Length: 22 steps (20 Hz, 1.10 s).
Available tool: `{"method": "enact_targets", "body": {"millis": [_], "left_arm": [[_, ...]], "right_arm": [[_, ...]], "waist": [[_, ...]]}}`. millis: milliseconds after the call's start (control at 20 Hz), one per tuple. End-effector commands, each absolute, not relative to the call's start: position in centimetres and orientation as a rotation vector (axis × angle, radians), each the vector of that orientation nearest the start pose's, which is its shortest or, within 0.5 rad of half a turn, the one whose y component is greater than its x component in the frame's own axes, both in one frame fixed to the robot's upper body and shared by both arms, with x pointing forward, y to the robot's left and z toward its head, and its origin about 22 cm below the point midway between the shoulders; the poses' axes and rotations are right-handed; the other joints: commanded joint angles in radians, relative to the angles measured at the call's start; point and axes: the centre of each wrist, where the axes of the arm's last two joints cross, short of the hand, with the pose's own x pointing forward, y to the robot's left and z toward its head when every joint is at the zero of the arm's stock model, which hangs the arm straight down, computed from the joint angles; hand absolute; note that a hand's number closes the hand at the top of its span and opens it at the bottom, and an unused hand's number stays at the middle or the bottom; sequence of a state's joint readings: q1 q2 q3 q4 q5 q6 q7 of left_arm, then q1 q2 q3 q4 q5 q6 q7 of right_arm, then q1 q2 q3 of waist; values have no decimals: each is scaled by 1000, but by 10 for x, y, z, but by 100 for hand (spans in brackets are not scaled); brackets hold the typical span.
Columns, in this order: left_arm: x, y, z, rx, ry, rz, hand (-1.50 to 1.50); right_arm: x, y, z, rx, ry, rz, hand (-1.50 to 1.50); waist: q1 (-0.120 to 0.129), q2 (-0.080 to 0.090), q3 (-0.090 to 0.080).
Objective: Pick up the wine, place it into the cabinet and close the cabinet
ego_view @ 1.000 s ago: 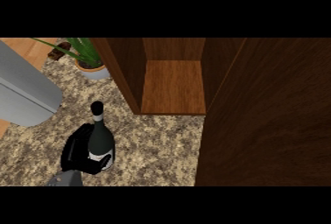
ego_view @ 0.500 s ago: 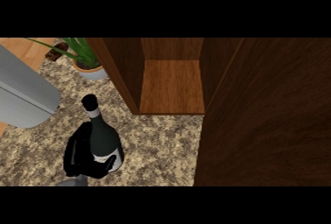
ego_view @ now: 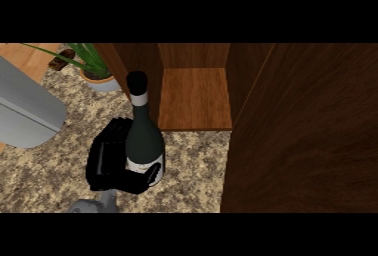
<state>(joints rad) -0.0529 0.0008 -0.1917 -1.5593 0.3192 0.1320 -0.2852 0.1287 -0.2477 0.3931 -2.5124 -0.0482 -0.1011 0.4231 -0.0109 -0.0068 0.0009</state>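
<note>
A potted plant [ego_view: 94,70] stands on the speckled counter [ego_view: 52,170], just beside a grey appliance [ego_view: 26,112] at the left.

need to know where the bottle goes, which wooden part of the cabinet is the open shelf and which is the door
The lighter wood floor behind the bottle is the open shelf. The big dark panel at the right is the door, swung open. The left hand holds the bottle.

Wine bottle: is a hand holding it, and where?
Yes. The black left hand curls round the dark green glass wine bottle at its lower body, near the label.
</note>
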Motion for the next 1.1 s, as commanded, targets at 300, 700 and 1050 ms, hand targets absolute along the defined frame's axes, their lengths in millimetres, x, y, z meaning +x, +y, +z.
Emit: {"method": "enact_targets", "body": {"millis": [300, 700, 1050], "left_arm": [[272, 120, 63, -273, -1746, 266, 150], [303, 98, 68, -195, -1704, 255, 150], [305, 87, 15, -112, -1682, 195, 150]], "right_arm": [[92, -209, 201, 322, -1933, 265, -150], [85, -205, 207, 348, -1935, 279, -150], [94, -209, 208, 338, -1930, 298, -150]], "waist": [[-8, 5, 0], [-13, 5, -1], [-15, 8, -1]]}}
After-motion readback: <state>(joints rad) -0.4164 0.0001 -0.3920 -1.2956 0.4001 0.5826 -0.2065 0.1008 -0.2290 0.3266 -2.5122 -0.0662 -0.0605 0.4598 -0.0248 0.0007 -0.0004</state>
